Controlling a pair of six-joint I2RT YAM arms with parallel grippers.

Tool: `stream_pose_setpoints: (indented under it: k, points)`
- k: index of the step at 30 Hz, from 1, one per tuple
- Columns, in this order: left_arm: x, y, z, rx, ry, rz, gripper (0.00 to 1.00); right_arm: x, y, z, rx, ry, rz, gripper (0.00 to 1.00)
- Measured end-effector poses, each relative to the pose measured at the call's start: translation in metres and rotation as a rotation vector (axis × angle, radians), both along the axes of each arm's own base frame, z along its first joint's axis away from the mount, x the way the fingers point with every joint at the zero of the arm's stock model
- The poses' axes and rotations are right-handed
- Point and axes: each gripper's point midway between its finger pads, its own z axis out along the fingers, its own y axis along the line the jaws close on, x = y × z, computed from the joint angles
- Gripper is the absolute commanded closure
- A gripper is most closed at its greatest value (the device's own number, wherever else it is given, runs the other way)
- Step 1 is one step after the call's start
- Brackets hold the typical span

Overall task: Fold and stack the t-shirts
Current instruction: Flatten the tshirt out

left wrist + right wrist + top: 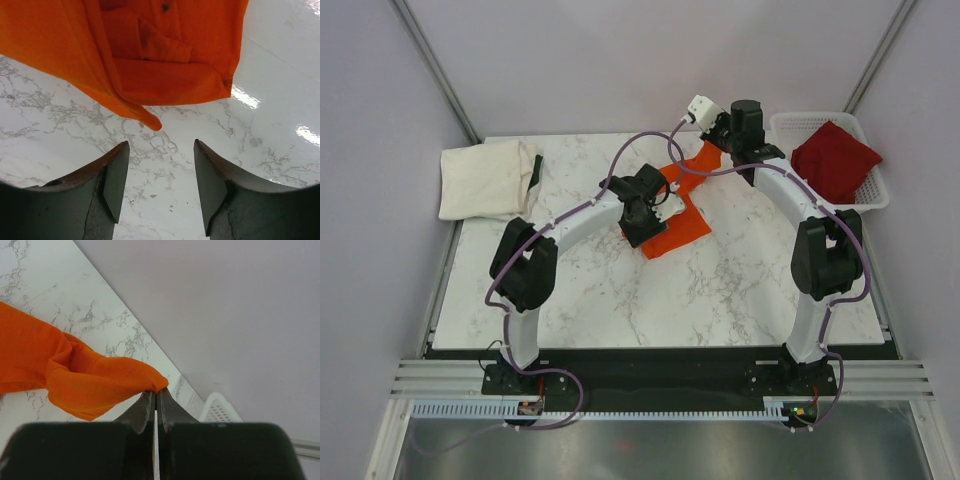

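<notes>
My right gripper [156, 392] is shut on a corner of the orange t-shirt [75, 375] and holds it up above the table's back middle [705, 150]. The cloth trails down and to the left, and its lower part lies on the marble [678, 225]. The left gripper [161, 150] stands open just short of the orange t-shirt's hanging edge [165, 80], with only marble between its fingers. It sits by the shirt's left side [665, 200]. A cream-white t-shirt [485, 178] lies folded at the back left. A dark red t-shirt [835, 158] is bunched in the basket.
A white lattice basket [875, 195] stands at the table's back right corner, close to the right arm's elbow. A small dark object [536, 170] lies against the cream shirt's right edge. Grey walls enclose the table on three sides.
</notes>
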Motion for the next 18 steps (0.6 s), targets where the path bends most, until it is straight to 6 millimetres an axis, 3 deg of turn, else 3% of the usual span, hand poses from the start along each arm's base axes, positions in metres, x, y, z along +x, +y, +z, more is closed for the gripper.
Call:
stream_pose_setpoints:
  k: [18]
  points:
    - [0.005,-0.001,-0.025,0.059,0.019,0.005,0.48,0.000,0.001,-0.001,0.013,0.005,0.004,1.00]
